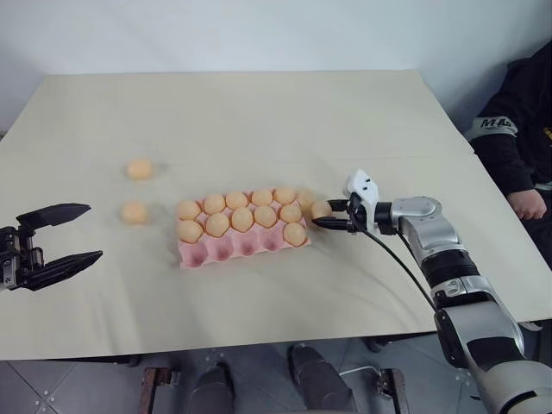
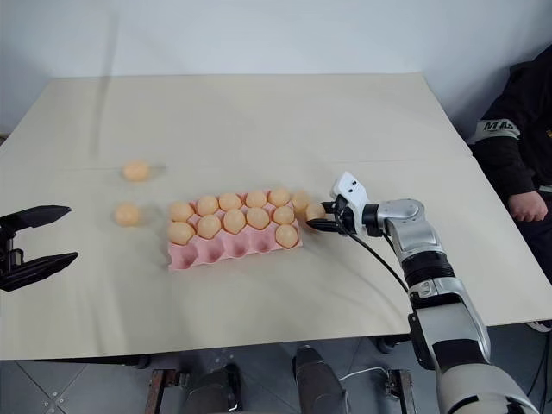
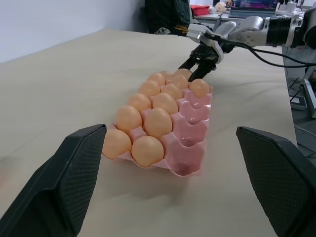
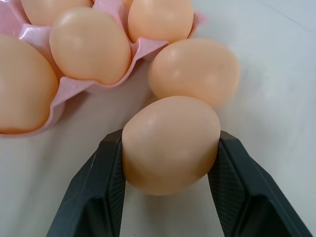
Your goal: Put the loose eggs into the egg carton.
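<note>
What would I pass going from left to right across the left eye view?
Left pincer, open → two loose eggs on the table → pink egg carton → egg held in the right pincer → right pincer → person's dark sleeve.

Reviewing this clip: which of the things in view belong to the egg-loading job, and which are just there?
Part of the job:
- egg carton, front row mostly empty
- egg clamped in the right gripper
- loose egg beside the carton's right end
- two loose eggs left of the carton
- left gripper, open, holding nothing

Just there:
- table
- person seated at the right edge
</note>
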